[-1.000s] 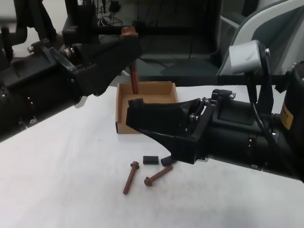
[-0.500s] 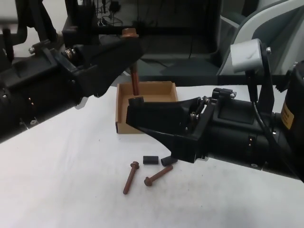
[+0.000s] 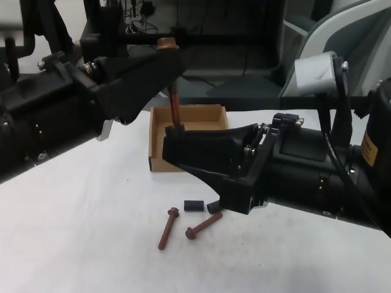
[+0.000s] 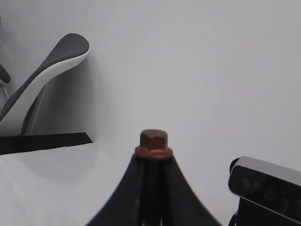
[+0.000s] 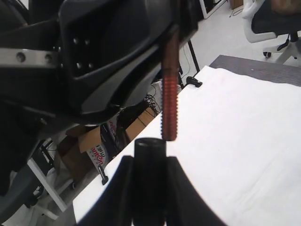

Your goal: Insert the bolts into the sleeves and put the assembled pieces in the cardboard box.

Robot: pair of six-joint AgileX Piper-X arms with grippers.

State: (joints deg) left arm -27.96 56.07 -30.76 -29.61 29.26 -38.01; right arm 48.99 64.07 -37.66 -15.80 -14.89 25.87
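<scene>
My left gripper [image 3: 166, 56] is shut on a brown bolt [image 3: 174, 101] that hangs upright, head [image 4: 153, 142] up, over the cardboard box [image 3: 186, 131]. My right gripper [image 3: 176, 139] is shut on a black sleeve [image 5: 150, 176], held upright just under the bolt's threaded tip [image 5: 169, 117]. The tip reaches the sleeve's top rim. On the white cloth lie two more bolts [image 3: 166, 227] [image 3: 203, 225] and two loose black sleeves [image 3: 193, 205] [image 3: 214, 207], in front of the box.
The bench is covered with a white cloth [image 3: 79, 244]. Both black arms [image 3: 293, 174] [image 3: 55, 104] crowd the space above the box. Chairs and dark equipment stand behind the bench.
The bolt in my left gripper has hardly moved, and its tip is still close to the top of the sleeve in my right gripper.
</scene>
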